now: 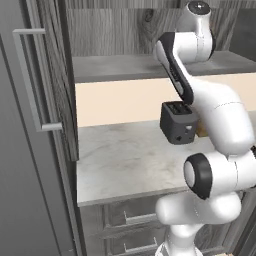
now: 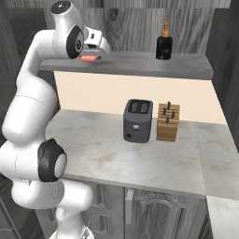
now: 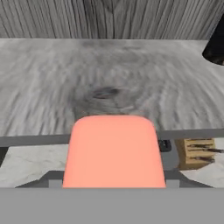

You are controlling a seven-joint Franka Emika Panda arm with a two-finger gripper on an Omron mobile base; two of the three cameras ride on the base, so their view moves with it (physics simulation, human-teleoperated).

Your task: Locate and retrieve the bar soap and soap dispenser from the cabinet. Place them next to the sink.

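A flat salmon-pink bar soap (image 3: 113, 151) with rounded corners fills the pincer (image 2: 91, 57).

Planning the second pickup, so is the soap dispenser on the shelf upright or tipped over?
Upright. The soap dispenser stands on its base on the grey shelf, its orange pump pointing straight up.

You get even, soft rendered light with no glare. The toaster (image 2: 137, 120) casts only a faint shadow on the counter (image 2: 107, 154). Up close, the shelf (image 3: 109, 87) grain looks smeared and the bar soap (image 3: 113, 151) soft-edged.
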